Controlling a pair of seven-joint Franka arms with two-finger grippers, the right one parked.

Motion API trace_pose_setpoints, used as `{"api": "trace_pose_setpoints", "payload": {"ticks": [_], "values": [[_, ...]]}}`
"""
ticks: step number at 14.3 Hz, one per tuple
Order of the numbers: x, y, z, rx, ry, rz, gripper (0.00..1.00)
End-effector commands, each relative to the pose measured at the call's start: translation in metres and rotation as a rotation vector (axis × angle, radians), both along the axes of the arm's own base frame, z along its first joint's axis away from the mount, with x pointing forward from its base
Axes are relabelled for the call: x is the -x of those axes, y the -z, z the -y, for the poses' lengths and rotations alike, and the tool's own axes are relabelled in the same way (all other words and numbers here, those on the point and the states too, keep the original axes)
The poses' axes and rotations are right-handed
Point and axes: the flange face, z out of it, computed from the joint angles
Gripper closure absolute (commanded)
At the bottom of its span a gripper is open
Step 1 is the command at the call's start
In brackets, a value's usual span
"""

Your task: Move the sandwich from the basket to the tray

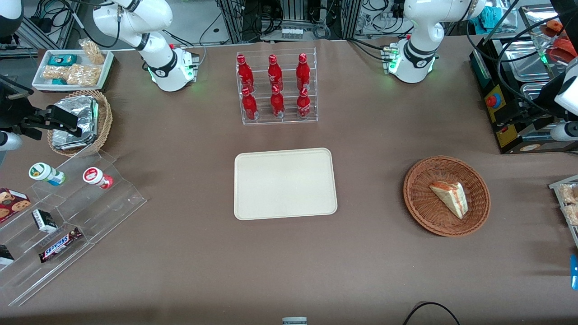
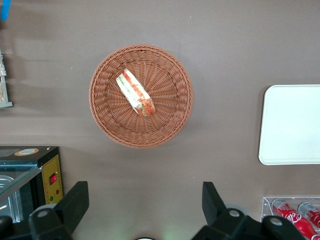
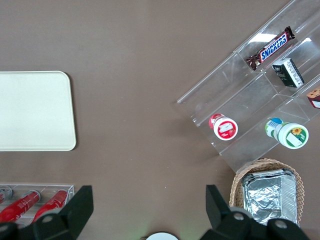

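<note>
The pincer (image 2: 145, 210) hung high above the brown counter (image 1: 189, 271), fingers spread wide and holding nothing, with the basket (image 2: 107, 122) in sight below it. The sandwich (image 1: 449, 197) lay on its side in that basket (image 1: 417, 205), toward the working arm's end of the counter. The tray (image 1: 284, 183) sat bare at mid-counter, well apart from the basket.

You have one sandwich (image 1: 449, 198), lying in one reddish wicker basket (image 1: 417, 203), and one cream tray (image 1: 285, 183). Six red bottles (image 1: 274, 71) stand in one clear rack (image 1: 311, 118). Two small tubs (image 1: 46, 174) and one Snickers bar (image 1: 59, 244) sit toward the parked arm's end of the bench. One gripper (image 2: 144, 197) hangs off to the side of the basket, jaws spread.
</note>
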Motion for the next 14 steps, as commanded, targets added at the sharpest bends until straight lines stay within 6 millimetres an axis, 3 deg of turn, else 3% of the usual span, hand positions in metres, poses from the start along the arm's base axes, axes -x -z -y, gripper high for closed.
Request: {"api": "trace_pose_setpoints", "payload": {"ticks": [1,10,14], "values": [[0.0,-0.002,0.002,-0.004,0.006,-0.004,0.0],[0.0,0.007,0.002,-0.009,0.008,-0.029,0.0],[-0.014,0.047,0.002,-0.011,0.009,-0.098,0.0]]}}
